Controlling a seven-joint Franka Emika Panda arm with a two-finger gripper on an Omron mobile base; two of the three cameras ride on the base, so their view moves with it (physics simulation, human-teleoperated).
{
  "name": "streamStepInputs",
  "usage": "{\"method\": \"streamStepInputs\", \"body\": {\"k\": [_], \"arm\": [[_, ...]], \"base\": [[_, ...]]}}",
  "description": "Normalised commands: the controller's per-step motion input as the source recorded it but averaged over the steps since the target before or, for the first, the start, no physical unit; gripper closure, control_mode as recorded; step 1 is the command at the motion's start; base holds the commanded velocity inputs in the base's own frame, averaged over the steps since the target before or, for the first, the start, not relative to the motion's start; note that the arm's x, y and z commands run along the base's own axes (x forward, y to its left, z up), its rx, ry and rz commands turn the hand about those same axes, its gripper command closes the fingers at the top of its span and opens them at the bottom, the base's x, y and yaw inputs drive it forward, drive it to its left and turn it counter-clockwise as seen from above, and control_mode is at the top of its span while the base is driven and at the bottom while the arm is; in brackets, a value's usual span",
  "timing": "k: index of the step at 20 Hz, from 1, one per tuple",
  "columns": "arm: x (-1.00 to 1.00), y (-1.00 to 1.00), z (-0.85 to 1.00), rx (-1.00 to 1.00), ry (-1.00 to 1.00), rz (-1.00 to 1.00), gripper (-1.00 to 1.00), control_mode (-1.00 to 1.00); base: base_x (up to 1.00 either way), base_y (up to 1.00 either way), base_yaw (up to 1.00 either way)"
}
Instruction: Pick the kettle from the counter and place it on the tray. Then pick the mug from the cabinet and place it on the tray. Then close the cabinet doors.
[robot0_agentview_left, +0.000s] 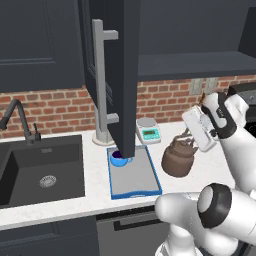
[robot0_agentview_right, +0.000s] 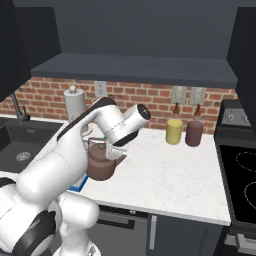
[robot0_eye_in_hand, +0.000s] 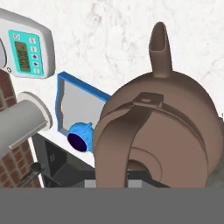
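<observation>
The end effector (robot0_agentview_left: 189, 136) is clamped on the arched handle of the kettle (robot0_agentview_left: 178, 159), its jaws nearly together around the bar; in the hand view the handle runs straight down toward the fingertips. The brown kettle sits just beside the right edge of the tray (robot0_agentview_left: 150, 172), and whether it is resting on the white table (robot0_agentview_left: 60, 205) or barely lifted cannot be told.

The step in hand looks like carrying the kettle onto the tray. To do it well, lift straight up so the base clears the blue rim, keep the handle upright so the body does not swing, and set it down on the bare near part. The mug (robot0_agentview_left: 119, 159) already stands at the tray's far end, under the open cabinet door (robot0_agentview_left: 120, 70), so keep clear of both.

Beyond the tray, the small scale (robot0_eye_in_hand: 25, 48) shows a display with digits on it. No brands or labels are legible.
</observation>
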Motion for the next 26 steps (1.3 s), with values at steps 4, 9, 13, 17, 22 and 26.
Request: {"method": "streamStepInputs", "body": {"k": [4, 9, 13, 17, 22, 26], "arm": [[-0.08, 0.84, 0.09, 0.00, 0.01, 0.00, 1.00, -1.00], [0.05, 0.75, 0.07, 0.00, 0.04, 0.00, 1.00, -1.00], [0.30, 0.42, -0.05, 0.00, 0.07, 0.00, 1.00, -1.00], [0.39, 0.11, -0.22, 0.00, 0.08, 0.00, 1.00, -1.00], [0.44, 0.17, -0.24, 0.00, 0.08, 0.00, 1.00, -1.00], [0.40, 0.22, -0.24, 0.00, 0.10, 0.00, 1.00, -1.00]], "base": [[0.00, 0.00, 0.00], [0.00, 0.00, 0.00], [0.00, 0.00, 0.00], [0.00, 0.00, 0.00], [0.00, 0.00, 0.00], [0.00, 0.00, 0.00]]}}
